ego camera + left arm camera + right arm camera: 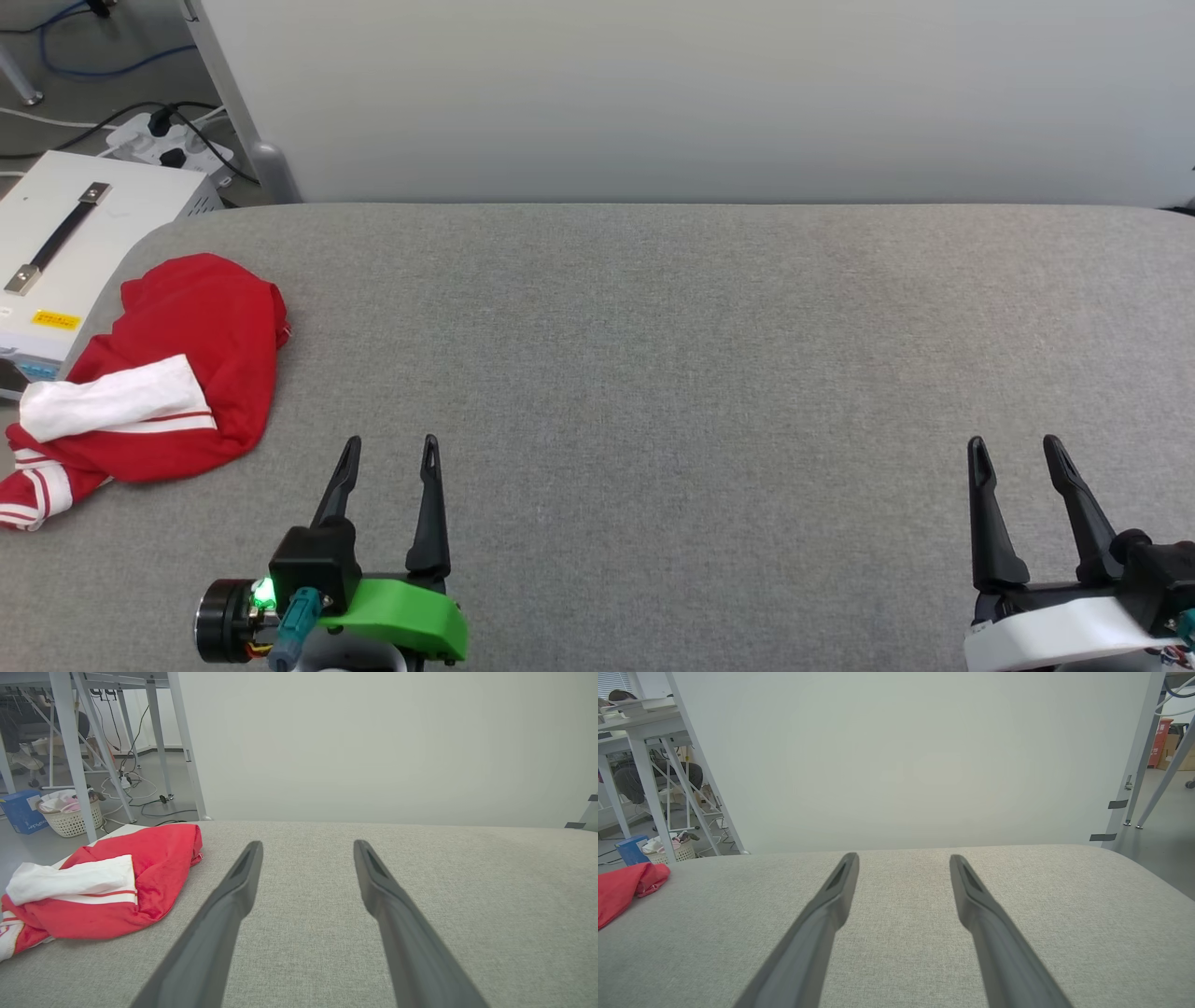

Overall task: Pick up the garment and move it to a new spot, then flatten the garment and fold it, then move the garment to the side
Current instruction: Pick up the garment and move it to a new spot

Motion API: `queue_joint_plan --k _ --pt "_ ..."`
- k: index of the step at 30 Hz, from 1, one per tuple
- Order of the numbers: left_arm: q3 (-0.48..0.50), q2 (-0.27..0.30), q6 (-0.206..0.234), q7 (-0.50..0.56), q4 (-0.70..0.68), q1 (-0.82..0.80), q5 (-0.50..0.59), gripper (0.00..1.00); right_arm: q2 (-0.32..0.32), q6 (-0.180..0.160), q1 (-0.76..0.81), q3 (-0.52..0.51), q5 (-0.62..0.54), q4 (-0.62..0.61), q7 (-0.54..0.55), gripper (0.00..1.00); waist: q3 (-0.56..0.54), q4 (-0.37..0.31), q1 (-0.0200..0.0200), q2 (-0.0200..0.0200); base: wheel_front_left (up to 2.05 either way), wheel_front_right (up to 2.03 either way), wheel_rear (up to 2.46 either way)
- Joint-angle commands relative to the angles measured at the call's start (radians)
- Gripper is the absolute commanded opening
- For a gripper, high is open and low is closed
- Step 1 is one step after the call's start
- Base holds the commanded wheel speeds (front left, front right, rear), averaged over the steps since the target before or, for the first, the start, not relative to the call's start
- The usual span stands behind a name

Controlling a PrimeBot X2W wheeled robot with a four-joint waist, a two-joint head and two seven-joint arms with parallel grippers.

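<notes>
At the left edge of the grey worktop (653, 373): garment (187, 373), red, crumpled in a heap, white sleeve folded on top, striped cuff trailing at the rim; left hand (389, 448) near the heap, not touching, fingers spread, empty; right hand (1013, 446) well apart, fingers spread, empty. Risk: pinching one loose layer could drag the heap over the edge toward the white case (75, 233) beside it

Left end effector (389, 450) and right end effector (1015, 450) gape.

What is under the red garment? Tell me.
The garment lies crumpled on the gray tabletop at its left edge; anything beneath its folds is covered.
</notes>
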Motion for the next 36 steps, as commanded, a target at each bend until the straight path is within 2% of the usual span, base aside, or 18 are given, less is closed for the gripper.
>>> queue_joint_plan --k 1,17,23,36 --pt "-0.001 -0.004 -0.001 -0.006 0.002 -0.018 0.005 1.00 0.000 -0.001 0.014 0.002 0.009 0.004 -0.009 1.00 -0.001 0.000 0.0000 0.0000 0.00 0.00 0.00" --pt "0.004 -0.004 0.000 -0.006 0.007 -0.025 0.008 1.00 0.000 -0.001 0.015 0.008 0.003 0.001 -0.009 1.00 0.005 0.024 0.0000 0.0000 0.00 0.00 0.00" --pt "0.014 -0.004 0.002 -0.006 0.007 -0.032 0.005 1.00 0.000 -0.001 0.011 0.020 -0.003 -0.004 -0.009 1.00 0.013 0.072 0.0000 0.0000 0.00 0.00 0.00" --pt "0.045 -0.004 0.008 -0.006 0.002 -0.048 -0.015 1.00 0.000 -0.001 -0.010 0.027 -0.022 -0.019 -0.009 1.00 0.055 0.224 0.0000 0.0000 0.00 0.00 0.00"
